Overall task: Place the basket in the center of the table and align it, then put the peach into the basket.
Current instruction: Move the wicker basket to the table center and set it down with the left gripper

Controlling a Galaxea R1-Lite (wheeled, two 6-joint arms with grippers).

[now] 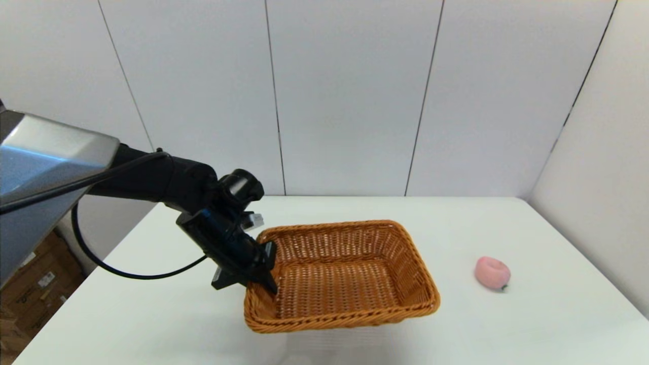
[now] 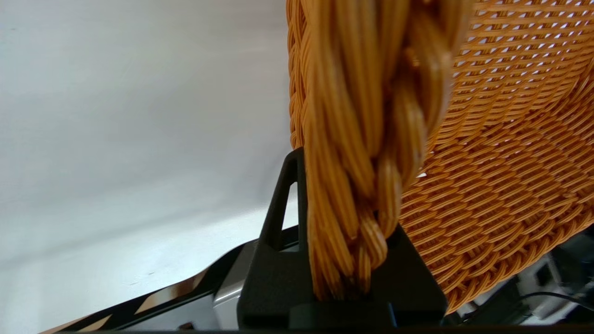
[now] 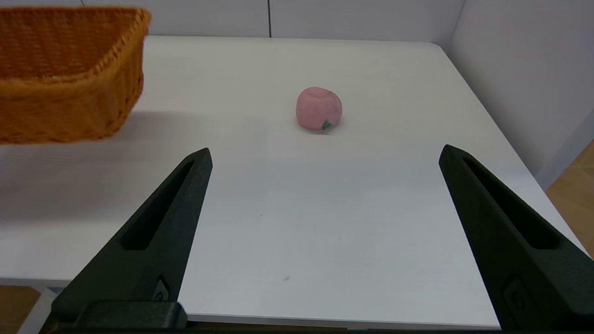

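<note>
Left claw (image 1: 263, 276) clamped on basket (image 1: 350, 274) rim.
Peach (image 1: 492, 272) well apart on table (image 1: 557, 314), outside basket; right claw (image 3: 325, 232) spread wide.

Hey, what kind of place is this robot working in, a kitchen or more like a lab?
Likely a lab or test room: plain white table, bare white panel walls, cardboard boxes on the floor, only a basket and peach as props.

Illumination is bright, even and diffuse from overhead. The plain white rectangular table (image 1: 355, 213) carries only soft, faint shadows, beneath the orange-brown woven wicker basket (image 1: 345, 274) and the small pale-pink round peach (image 1: 492, 272). In the left wrist view, the braided rim is out of focus at close range. In the right wrist view, the basket edge appears blurred.
</note>
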